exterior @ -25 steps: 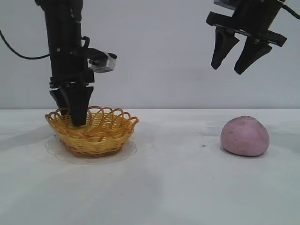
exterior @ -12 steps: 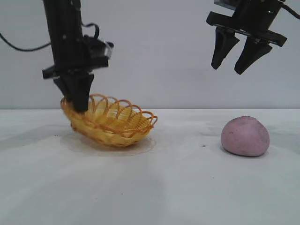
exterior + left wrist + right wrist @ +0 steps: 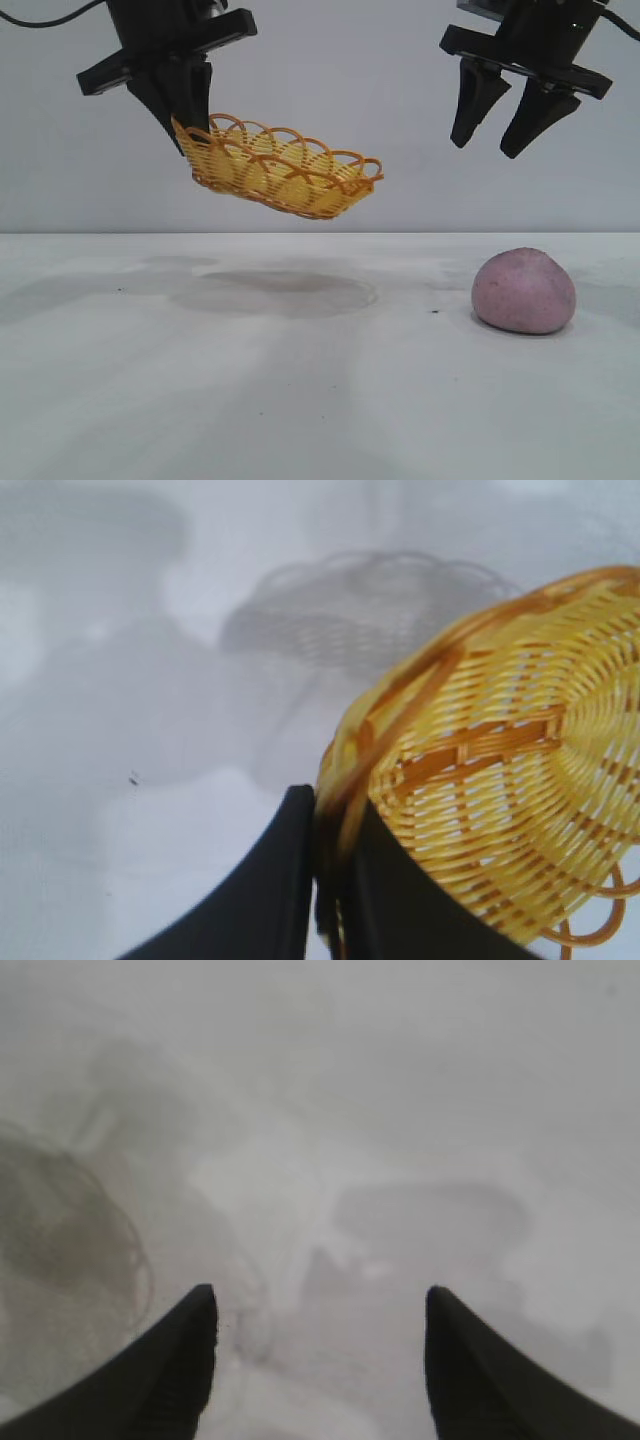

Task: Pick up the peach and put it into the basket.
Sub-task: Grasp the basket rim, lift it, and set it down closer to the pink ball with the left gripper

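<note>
Now my left gripper (image 3: 190,125) pinches the basket (image 3: 285,175) by its rim, tilted, off the table (image 3: 320,400). My right gripper (image 3: 500,125) hangs open above the peach (image 3: 523,291).

You have a white table (image 3: 320,400) under a plain grey wall (image 3: 330,80); a small dark speck (image 3: 434,312) sits at four o'clock.

Woven wicker-like basket (image 3: 285,178), glossy strands; matt, smooth peach (image 3: 523,291); matt white table (image 3: 320,400)

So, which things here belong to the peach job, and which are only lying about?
Belong to the job:
- peach, on the table
- basket, lifted, tilted
- left claw, shut on the basket's rim
- right claw, open, raised above the peach

Only lying about:
- nothing else besides the table
</note>
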Available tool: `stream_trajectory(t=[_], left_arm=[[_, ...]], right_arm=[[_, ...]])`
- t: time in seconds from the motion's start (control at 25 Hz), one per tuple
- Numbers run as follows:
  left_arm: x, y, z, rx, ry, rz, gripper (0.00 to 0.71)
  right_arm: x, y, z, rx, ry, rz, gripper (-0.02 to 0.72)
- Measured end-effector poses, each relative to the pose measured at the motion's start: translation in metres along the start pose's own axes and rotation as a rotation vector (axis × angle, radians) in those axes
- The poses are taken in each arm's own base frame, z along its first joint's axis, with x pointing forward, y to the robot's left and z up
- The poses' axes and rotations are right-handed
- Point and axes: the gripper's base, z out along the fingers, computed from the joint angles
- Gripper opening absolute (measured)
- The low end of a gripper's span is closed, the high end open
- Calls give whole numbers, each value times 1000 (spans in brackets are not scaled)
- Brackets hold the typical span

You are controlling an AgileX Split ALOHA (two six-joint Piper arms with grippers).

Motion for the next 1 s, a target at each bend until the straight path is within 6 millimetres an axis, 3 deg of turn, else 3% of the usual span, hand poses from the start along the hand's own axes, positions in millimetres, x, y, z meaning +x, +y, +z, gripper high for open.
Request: stream_trajectory(t=[0.16,0.48,1.0], left_arm=[[28,1,14,55,43,-72,0],[70,2,46,181,-52,-213,0],[67,9,83,243,-86,-248,0]], right_arm=[[-1,0,0,2,-6,0,393],[-1,0,0,3,-7,0,393],[-1,0,0,4,-9,0,393]])
